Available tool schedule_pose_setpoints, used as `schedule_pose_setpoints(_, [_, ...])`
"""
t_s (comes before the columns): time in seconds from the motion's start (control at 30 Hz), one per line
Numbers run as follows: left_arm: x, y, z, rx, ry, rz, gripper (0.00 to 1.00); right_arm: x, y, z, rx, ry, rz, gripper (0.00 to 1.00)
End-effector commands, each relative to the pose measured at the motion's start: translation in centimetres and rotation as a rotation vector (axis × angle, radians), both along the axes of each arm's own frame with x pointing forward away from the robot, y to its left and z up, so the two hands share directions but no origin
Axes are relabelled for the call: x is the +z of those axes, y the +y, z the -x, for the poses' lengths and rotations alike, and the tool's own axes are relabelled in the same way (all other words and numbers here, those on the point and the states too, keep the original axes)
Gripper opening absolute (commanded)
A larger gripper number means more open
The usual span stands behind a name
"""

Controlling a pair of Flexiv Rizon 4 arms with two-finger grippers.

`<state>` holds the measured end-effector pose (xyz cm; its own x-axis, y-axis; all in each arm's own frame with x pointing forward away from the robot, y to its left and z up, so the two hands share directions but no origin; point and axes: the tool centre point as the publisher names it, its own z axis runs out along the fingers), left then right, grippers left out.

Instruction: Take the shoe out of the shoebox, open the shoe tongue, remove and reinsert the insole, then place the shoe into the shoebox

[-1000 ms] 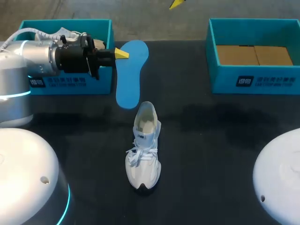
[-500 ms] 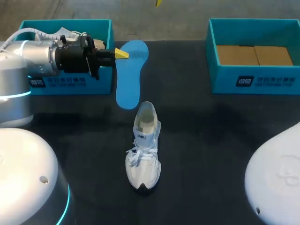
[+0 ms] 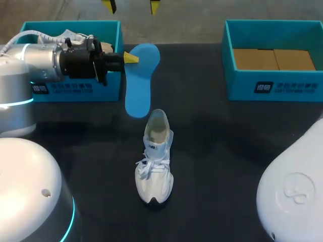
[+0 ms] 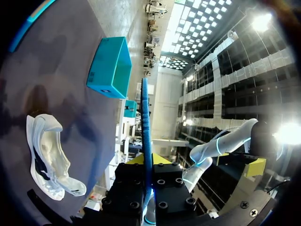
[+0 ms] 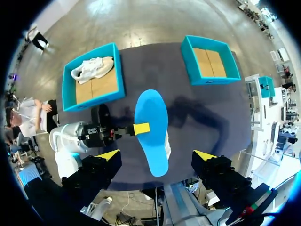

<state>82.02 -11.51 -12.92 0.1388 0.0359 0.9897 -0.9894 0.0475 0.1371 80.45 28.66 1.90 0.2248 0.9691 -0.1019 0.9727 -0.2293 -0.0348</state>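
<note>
Blue insole (image 3: 139,85) clamped in left gripper (image 3: 130,58); swings wide-open right gripper (image 3: 131,6) leftward overhead, readying reinsertion into shoe (image 3: 154,161).

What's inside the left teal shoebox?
A second white lace-up sneaker lies on the teal cardboard shoebox's brown floor. In the head view, my left arm covers most of it.

The broad stretch of table (image 3: 227,151) between the white shoe (image 3: 155,166) at the near middle and the right shoebox (image 3: 275,85) at the far right lies open. On the left, the left arm (image 3: 40,60) lies across the left shoebox (image 3: 108,92). The blue insole (image 3: 140,83) clamped in the left gripper (image 3: 130,58) hangs just right of that box, blocking the lane toward the shoe's heel.
</note>
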Motion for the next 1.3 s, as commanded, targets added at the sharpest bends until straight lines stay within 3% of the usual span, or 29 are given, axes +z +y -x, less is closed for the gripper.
schedule_pose_setpoints(0.03, [0.1, 0.0, 0.1, 0.002, 0.0, -0.004, 0.0, -0.2, 0.2, 0.0, 0.004, -0.002, -0.01, 1.0])
schedule_pose_setpoints(0.6, [0.1, 0.0, 0.1, 0.002, 0.0, -0.004, 0.0, -0.6, -2.3, 0.9, 0.018, -0.061, -0.234, 1.0])
schedule_pose_setpoints(0.7, [0.1, 0.0, 0.1, 0.002, 0.0, -0.004, 0.0, -0.7, -3.6, 1.5, 0.008, -0.068, -0.342, 1.0])
schedule_pose_setpoints(1.3, [0.1, 0.0, 0.1, 0.002, 0.0, -0.004, 0.0, -1.5, -6.9, 3.1, -0.018, -0.147, -0.652, 1.0])
